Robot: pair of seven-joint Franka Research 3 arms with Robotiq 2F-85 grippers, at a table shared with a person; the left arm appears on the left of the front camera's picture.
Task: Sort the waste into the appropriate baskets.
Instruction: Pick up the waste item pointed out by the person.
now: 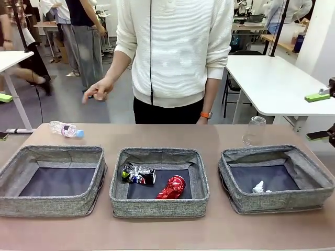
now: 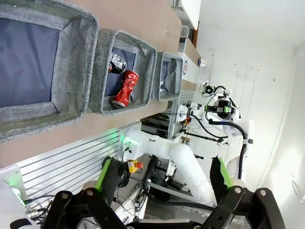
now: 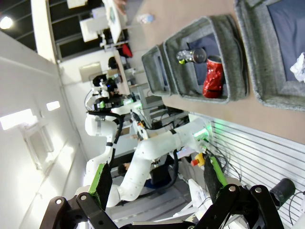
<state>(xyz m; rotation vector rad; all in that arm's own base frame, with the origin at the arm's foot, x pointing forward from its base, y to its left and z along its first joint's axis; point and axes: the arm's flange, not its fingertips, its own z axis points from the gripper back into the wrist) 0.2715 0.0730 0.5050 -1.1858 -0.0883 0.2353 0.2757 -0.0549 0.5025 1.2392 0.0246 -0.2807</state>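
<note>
Middle basket (image 1: pixel 159 208) holds red can (image 1: pixel 171 187), dark can (image 1: pixel 138 174); right basket (image 1: pixel 277 202), paper wad (image 1: pixel 258 187).

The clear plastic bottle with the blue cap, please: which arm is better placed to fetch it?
Probably left: the clear blue-capped plastic bottle lies beyond the left grey woven basket, on that arm's side.

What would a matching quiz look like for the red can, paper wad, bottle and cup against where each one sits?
1 red can
2 paper wad
3 bottle
4 cup

A on the table beyond the left basket
B in the middle basket
C on the table beyond the right basket
D in the right basket

Pairs: 1-B, 2-D, 3-A, 4-C
</note>
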